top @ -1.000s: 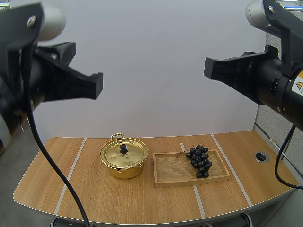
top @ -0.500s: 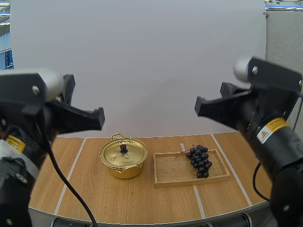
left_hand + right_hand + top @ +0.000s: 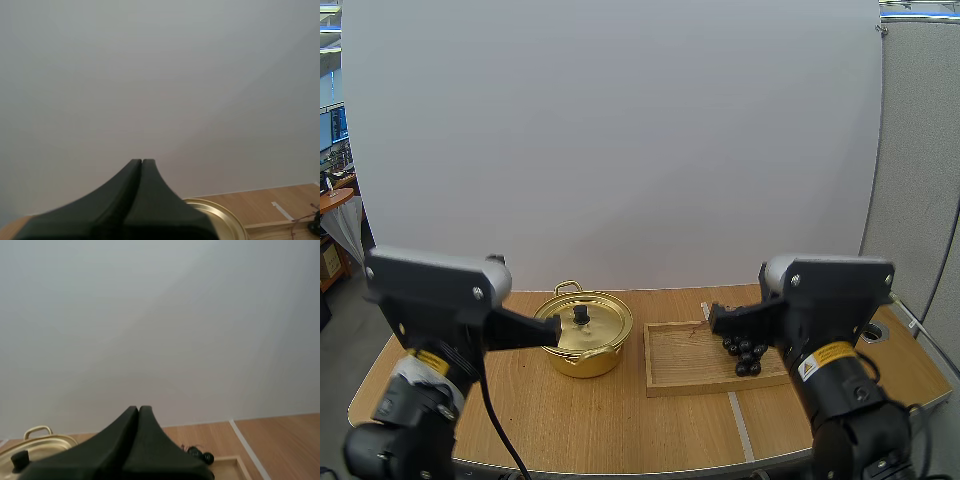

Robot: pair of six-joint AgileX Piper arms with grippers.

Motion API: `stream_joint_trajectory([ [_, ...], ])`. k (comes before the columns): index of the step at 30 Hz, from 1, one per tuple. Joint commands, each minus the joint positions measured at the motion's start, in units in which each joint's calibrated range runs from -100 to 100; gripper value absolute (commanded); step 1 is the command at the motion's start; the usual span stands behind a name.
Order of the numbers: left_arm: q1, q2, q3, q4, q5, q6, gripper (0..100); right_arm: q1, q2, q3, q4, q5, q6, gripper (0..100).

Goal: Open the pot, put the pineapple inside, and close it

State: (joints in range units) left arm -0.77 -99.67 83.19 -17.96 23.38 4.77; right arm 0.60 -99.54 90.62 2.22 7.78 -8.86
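Black L gripper [image 3: 142, 163]: fingers pressed flat together, one wedge, nothing held. R gripper [image 3: 138, 409] same, closed up and empty. Both hang above the table [image 3: 570, 420], no contact w/ anything. Ahead of and below L tip: gold pot [image 3: 585, 362], lid [image 3: 602, 326] on, knob [image 3: 581, 314] upright. Ahead of and below R tip: wooden tray [image 3: 685, 362], just beside pot, w/ grapes [image 3: 748, 358] lying at its R-gripper end. No pineapple, grapes instead.

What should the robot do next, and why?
Probably open the left claw and lower it toward the black knob: the lid is on the pot, and that claw is shut, holding nothing.
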Motion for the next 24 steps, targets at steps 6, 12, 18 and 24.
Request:
stream_joint_trajectory([
  [6, -1.27, -0.3, 16.8, 0.6, -18.6, -0.6, 0, -0.2, -0.5, 9.4, -0.5, -3.5, -0.4, 0],
  [12, -1.25, -0.3, 16.8, 0.7, -8.2, -0.6, 0, -0.2, -0.5, 9.4, -0.9, 4.2, -1.8, 0],
  [18, -1.08, -0.3, 16.8, 3.7, 3.8, -3.3, 0, -0.6, -0.5, 9.4, -0.7, 14.5, -6.1, 0],
  [24, -1.08, -0.3, 16.8, 12.0, 6.1, -12.1, 0, -1.2, -0.5, 9.4, -0.4, 21.0, -6.1, 0],
])
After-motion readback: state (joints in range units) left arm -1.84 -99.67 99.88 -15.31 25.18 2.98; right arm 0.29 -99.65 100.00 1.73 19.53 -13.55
